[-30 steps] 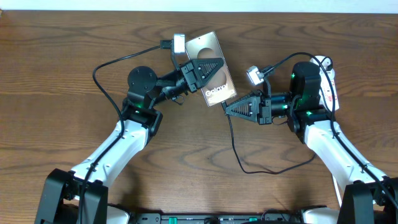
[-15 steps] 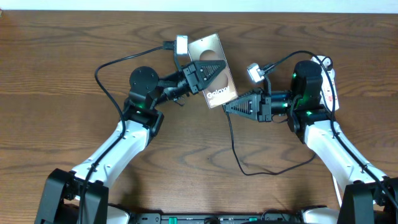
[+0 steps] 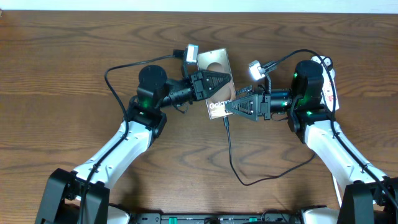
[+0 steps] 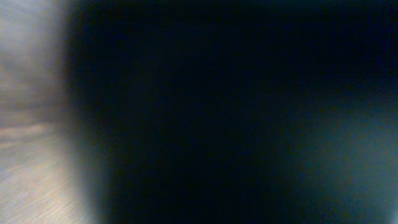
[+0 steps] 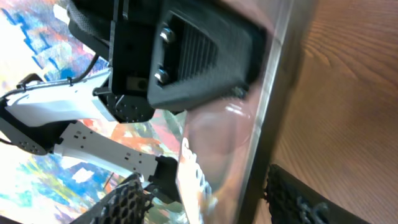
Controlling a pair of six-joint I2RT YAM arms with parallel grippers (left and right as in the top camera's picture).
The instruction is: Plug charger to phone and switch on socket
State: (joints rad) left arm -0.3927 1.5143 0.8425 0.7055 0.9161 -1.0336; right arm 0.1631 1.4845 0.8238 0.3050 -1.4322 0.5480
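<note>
Right gripper (image 3: pixel 227 109) beside phone (image 3: pixel 215 62), charger (image 3: pixel 230 149) just below

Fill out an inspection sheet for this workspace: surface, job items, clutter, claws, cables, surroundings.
Surface: dark wooden table.
Job's things: phone sits tilted between the claws, Galaxy lettering showing. The charger cable trails from the phone's near end across the table. The white power strip is only partly hidden by the right arm, and its switch is not visible.
Clutter: nothing seen.
Claws: left claw is over the phone's face, gripping it. The right claw is at the phone's lower edge with its fingers apart; the cable's black connector is visible there.
Cables: a black camera lead loops from the left wrist.
Surroundings: a pale strip runs beyond the far edge. The left wrist view is dark blur.
</note>
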